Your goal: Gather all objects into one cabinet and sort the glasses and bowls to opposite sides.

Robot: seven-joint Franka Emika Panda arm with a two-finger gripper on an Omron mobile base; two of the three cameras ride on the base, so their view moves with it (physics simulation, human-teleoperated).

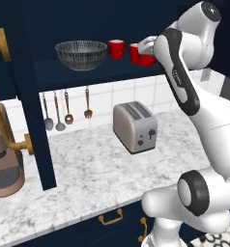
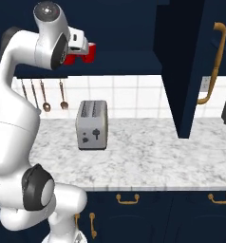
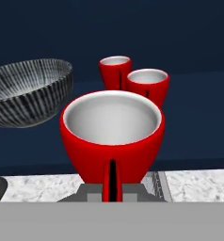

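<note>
Three glossy red cups show across my hand view: right of the wide grey mesh-patterned bowl (image 3: 27, 92) at left, the nearest red cup (image 3: 112, 136) sits centre-frame, my tool (image 3: 112, 186) clamped on its handle, two more (image 3: 115, 70) upper right. I judge it light, rigid, slippery; gripping the handle suits.

3 red cups (image 3: 112, 136), 1 grey mesh bowl (image 1: 81, 54), 1 toaster (image 1: 135, 126), 4 hanging utensils (image 1: 67, 111).
</note>
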